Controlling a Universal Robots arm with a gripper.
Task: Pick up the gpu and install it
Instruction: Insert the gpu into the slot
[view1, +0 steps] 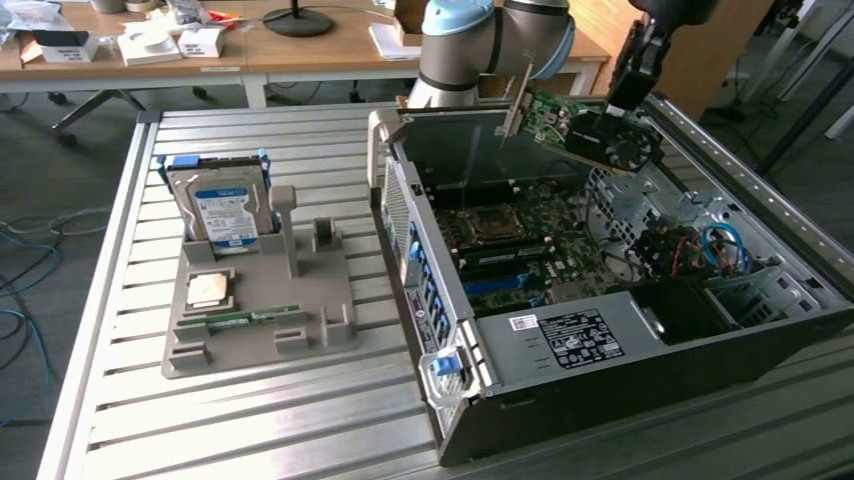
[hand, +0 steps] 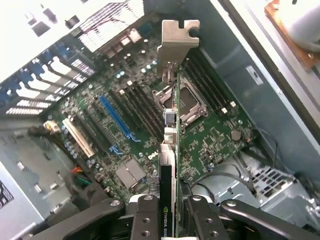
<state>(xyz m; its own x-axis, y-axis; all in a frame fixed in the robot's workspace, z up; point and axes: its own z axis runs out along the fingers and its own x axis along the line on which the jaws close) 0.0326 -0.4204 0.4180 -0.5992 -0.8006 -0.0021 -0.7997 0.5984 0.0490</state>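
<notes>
The gpu (view1: 577, 125) is a green card with a black fan and a silvery bracket; it hangs in the air above the back of the open computer case (view1: 601, 380). My gripper (view1: 617, 108) is shut on its upper edge. In the wrist view the gpu (hand: 171, 150) shows edge-on between my fingers (hand: 148, 220), its metal bracket (hand: 176, 45) pointing away from the camera. Beneath it lies the green motherboard (hand: 210, 140) with a blue slot (hand: 115, 117) and the empty processor socket (hand: 182, 100). The card touches nothing but my gripper.
On the slatted metal table (view1: 200, 420), at the exterior view's left, a grey holder (view1: 320, 300) carries a silver hard drive (view1: 224, 212), a small processor chip (view1: 207, 290) and a slim memory stick (view1: 240, 317). Wooden desks with clutter stand behind. Cables and a drive cage (view1: 754, 285) fill the case's right side.
</notes>
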